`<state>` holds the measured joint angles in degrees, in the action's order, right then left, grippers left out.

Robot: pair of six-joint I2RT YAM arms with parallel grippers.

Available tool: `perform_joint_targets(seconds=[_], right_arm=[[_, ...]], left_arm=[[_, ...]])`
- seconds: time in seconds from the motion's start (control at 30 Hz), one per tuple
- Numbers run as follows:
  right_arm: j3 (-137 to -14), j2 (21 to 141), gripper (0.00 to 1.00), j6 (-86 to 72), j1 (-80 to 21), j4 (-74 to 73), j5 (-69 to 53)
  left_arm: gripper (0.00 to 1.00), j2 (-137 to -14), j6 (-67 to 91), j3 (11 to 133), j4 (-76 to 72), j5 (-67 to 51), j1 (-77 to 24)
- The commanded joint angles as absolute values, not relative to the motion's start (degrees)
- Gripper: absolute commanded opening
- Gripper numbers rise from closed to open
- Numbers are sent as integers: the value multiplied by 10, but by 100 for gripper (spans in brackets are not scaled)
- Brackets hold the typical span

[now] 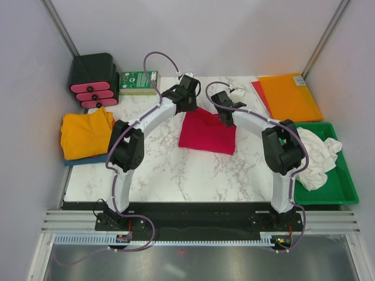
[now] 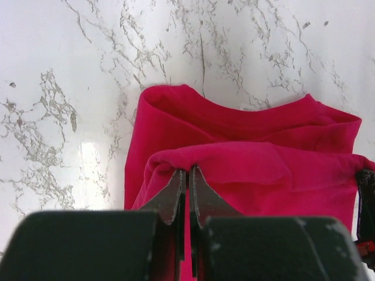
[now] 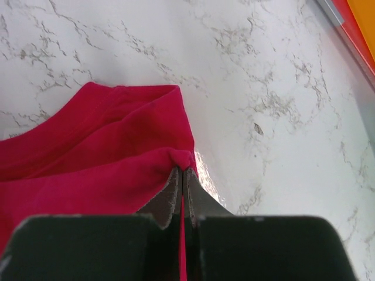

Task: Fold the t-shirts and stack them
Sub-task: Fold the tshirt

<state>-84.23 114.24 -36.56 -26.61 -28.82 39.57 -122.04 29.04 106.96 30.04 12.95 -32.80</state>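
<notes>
The crimson-red t-shirt (image 1: 208, 132) lies partly folded in the middle of the marble table. My left gripper (image 1: 186, 104) is shut on its far left edge, with cloth pinched between the tips (image 2: 187, 171). My right gripper (image 1: 225, 117) is shut on its far right corner (image 3: 182, 167). Both hold the far edge lifted over the rest of the red shirt (image 2: 246, 134), which also shows in the right wrist view (image 3: 88, 152). A folded golden-yellow t-shirt (image 1: 85, 134) lies on a blue one (image 1: 88, 159) at the left. A white t-shirt (image 1: 316, 157) lies crumpled in the green tray (image 1: 343, 187).
A stiff orange sheet (image 1: 289, 96) lies at the back right over a red one. A black box with pink drawers (image 1: 94, 79) and a green packet (image 1: 139, 82) stand at the back left. The grey walls close in on both sides.
</notes>
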Motion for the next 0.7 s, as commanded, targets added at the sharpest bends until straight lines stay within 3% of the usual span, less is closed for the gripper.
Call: perform_joint_targets(seconds=[0.0,0.37,0.43,0.47,0.5,0.6,0.67], right_arm=[[-894,1165,0,-352,-260,-265,397],[-954,1202,0,-342,-240,-254,381],[-948,1201,16,-339,-240,-249,381],[-943,1192,27,-340,-241,-240,385],[-936,1184,32,-341,-241,-234,388],[-889,1137,57,-329,-246,-196,387],[-870,1107,66,-323,-257,-194,388]], left_arm=[[2,-1239,276,1113,287,121,-323],[2,-1260,276,1128,290,127,-301],[2,-1265,275,1130,292,127,-297],[6,-1266,276,1133,296,131,-294],[26,-1265,279,1132,297,134,-293],[54,-1242,287,1119,300,161,-292],[62,-1217,290,1103,300,176,-292]])
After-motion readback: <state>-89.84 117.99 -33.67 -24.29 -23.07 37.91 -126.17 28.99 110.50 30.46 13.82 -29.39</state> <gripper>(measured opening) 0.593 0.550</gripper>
